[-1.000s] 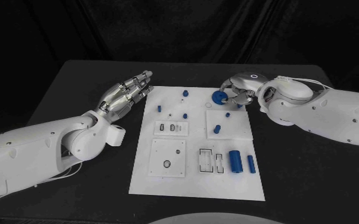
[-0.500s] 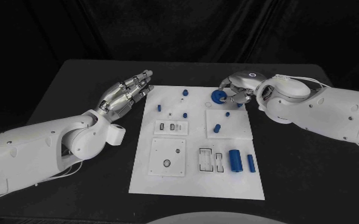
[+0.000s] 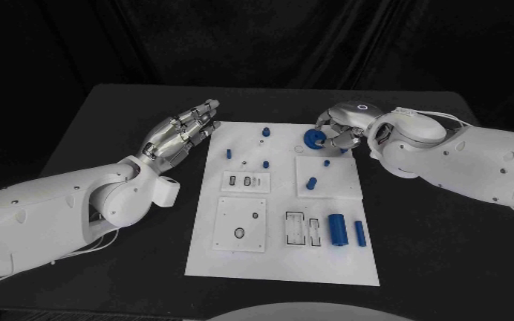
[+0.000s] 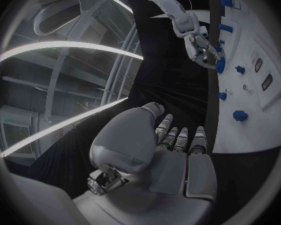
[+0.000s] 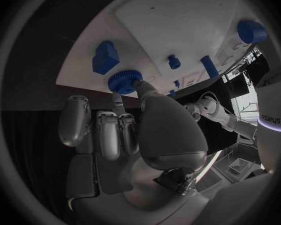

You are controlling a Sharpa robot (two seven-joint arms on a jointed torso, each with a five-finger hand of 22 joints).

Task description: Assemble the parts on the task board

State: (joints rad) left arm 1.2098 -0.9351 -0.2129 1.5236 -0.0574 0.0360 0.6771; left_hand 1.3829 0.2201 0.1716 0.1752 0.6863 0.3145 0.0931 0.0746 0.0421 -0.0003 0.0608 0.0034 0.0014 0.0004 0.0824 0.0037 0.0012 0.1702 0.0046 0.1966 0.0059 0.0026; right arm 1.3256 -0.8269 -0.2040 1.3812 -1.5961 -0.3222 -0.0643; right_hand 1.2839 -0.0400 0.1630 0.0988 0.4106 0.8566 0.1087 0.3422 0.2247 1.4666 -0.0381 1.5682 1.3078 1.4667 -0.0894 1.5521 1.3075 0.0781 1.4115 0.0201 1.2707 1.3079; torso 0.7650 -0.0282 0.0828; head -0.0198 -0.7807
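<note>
The board (image 3: pixel 281 261) lies in the middle of the table (image 3: pixel 96 120), a long white plate with blue parts scattered over it.

The right hand (image 3: pixel 345 129) sits over the board's far right corner and holds a blue gear (image 3: pixel 313 140). In the right wrist view the gear (image 5: pixel 124 81) is pinched at a fingertip (image 5: pixel 142 88), its toothed rim plain to see, but its underside faces away from the camera, so whether it touches the board cannot be told. From the head, the thumb and a finger show plainly on the gear. Just beside the gear in the wrist view stands a blue block (image 5: pixel 105 57); from the head it is almost wholly hidden behind the hand.

The left hand (image 3: pixel 182 134) hovers beside the board's left edge, fingers straight and apart, holding nothing. In its wrist view the left hand (image 4: pixel 172 150) shows its fingers (image 4: pixel 180 137) extended, with the board's edge (image 4: pixel 240 135) curving past them.

Near the board's right edge lie a thick cylinder (image 3: pixel 336 229) and a thinner rod (image 3: pixel 360 235), side by side. A small peg (image 3: pixel 310 183) stands on the raised square plate. Several smaller blue pieces towards the far end are too small to identify. Two outlined slots (image 3: pixel 301 230) sit left of the cylinder.
</note>
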